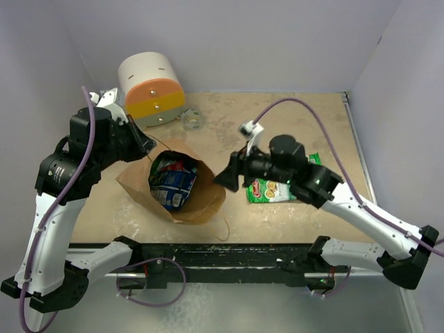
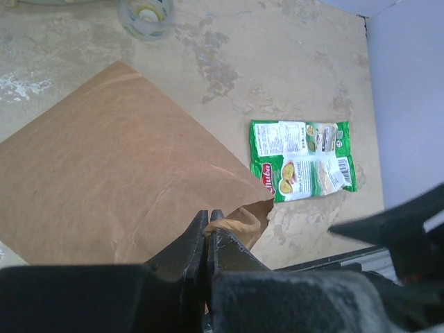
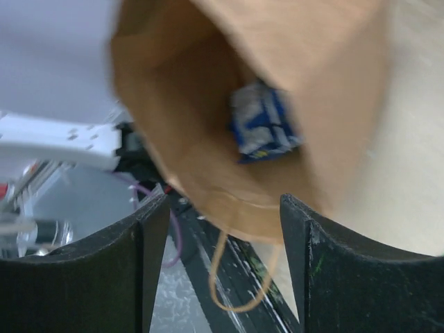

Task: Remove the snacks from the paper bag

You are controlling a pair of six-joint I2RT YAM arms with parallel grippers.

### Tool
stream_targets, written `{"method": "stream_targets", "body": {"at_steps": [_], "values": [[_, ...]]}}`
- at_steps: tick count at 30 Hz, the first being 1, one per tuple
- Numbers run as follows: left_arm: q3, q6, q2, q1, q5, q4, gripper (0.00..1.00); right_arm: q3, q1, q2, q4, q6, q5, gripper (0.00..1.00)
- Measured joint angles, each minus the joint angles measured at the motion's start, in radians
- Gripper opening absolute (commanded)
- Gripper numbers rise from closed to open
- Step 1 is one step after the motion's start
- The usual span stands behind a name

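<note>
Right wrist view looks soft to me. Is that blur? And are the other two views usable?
Right wrist: paper bag and blue packet are smeared, the right fingers crisper. Left wrist: green packet is sharp, its print shows; the left fingers are dark and soft up close. Top external: sharp, even light, only soft shadows on the table.

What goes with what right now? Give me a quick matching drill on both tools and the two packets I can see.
Column one:
1. left tool
2. right tool
3. blue packet
4. red-logo green packet

Column two:
A. lying on the table, outside the paper bag
B. open, facing the bag's mouth
C. inside the bag
D. shut on the bag's handle

Pairs: 1-D, 2-B, 3-C, 4-A
</note>
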Motion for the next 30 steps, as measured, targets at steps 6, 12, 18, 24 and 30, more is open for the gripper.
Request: {"method": "stream_targets", "body": {"at_steps": [6,12,18,24,30], "values": [[-0.026,-0.002,-0.026,0.0,0.031,-0.001,0.0,-0.016,0.343,0.069,0.276,-0.146,0.123,0.67],[-0.051,-0.034,-0.052,0.0,0.093,0.0,0.0,-0.016,0.399,0.264,0.429,-0.433,0.194,0.69],[-0.063,-0.053,-0.056,0.0,0.114,0.008,0.0,-0.055,0.399,0.341,0.536,-0.698,0.285,0.7],[-0.063,-0.054,-0.06,0.0,0.106,0.024,0.0,-0.079,0.4,0.404,0.642,-0.921,0.394,0.7],[-0.064,-0.054,-0.085,0.0,0.086,0.027,0.0,-0.08,0.4,0.502,0.706,-1.024,0.483,0.7]]}}
